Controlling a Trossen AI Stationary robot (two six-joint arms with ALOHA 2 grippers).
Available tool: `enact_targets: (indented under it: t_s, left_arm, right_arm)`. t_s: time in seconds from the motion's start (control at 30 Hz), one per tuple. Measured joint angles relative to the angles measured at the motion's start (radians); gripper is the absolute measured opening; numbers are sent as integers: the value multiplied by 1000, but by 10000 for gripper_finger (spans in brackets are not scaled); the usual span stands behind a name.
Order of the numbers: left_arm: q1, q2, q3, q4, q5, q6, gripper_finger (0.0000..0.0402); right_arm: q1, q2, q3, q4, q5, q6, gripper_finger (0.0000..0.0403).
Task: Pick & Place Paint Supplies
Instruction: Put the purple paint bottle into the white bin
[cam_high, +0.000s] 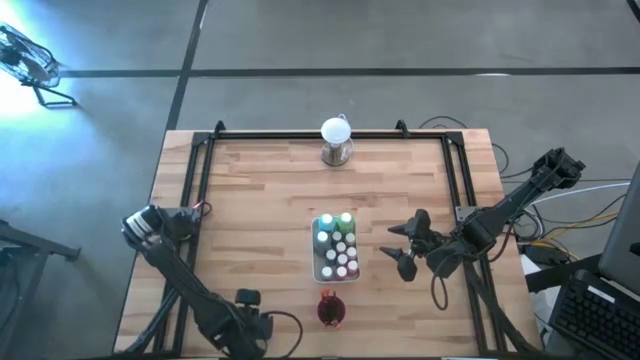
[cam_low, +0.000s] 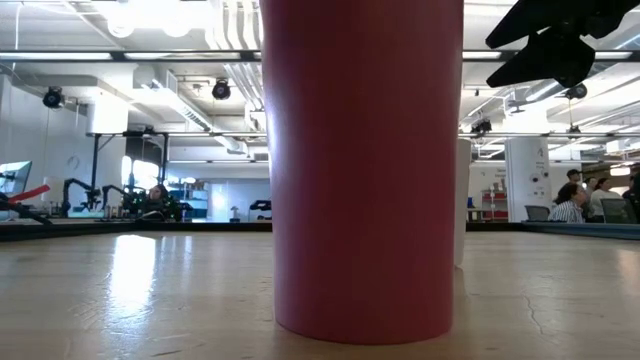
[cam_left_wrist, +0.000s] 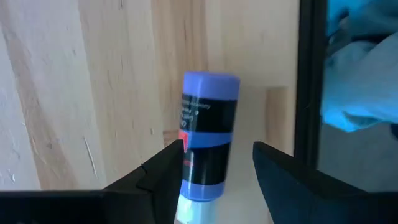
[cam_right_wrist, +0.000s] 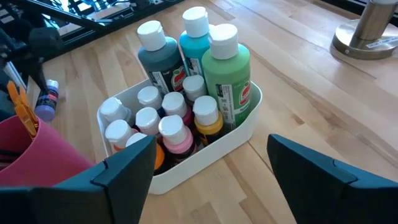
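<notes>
High view: the white tray (cam_high: 318, 268) sits mid-desk packed with paint bottles (cam_high: 340, 250), the red cup (cam_high: 331, 309) just below it. The right gripper (cam_high: 402, 247) hovers beside the tray, fingers spread, released.

Left wrist view: the left gripper (cam_left_wrist: 214, 171) reaches for a purple bottle (cam_left_wrist: 206, 137) over the wooden desk (cam_left_wrist: 93, 81).

Right wrist view: bottles stand upright in the tray — teal, green, orange among them.

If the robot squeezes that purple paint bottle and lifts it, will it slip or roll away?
The purple bottle sits between the left gripper fingers, which stand beside it. Its label looks smooth and glossy, so it might slip a little. It is round, so it would probably roll if dropped on its side. It looks small, so likely light.
</notes>
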Motion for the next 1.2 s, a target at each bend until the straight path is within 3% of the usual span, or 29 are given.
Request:
enact_targets:
  t_s: [0.4, 0.7, 1.2]
  left_arm:
    - [2, 36, -1, 3, 3, 30, 197]
    - [2, 37, -24, 34, -56, 51, 197]
    - [4, 37, -89, 68, -37, 49, 197]
  right_arm:
    - [0, 0, -1, 1, 4, -16, 281]
    - [0, 0, -1, 2, 8, -19, 270]
    - [0, 0, -1, 3, 25, -27, 309]
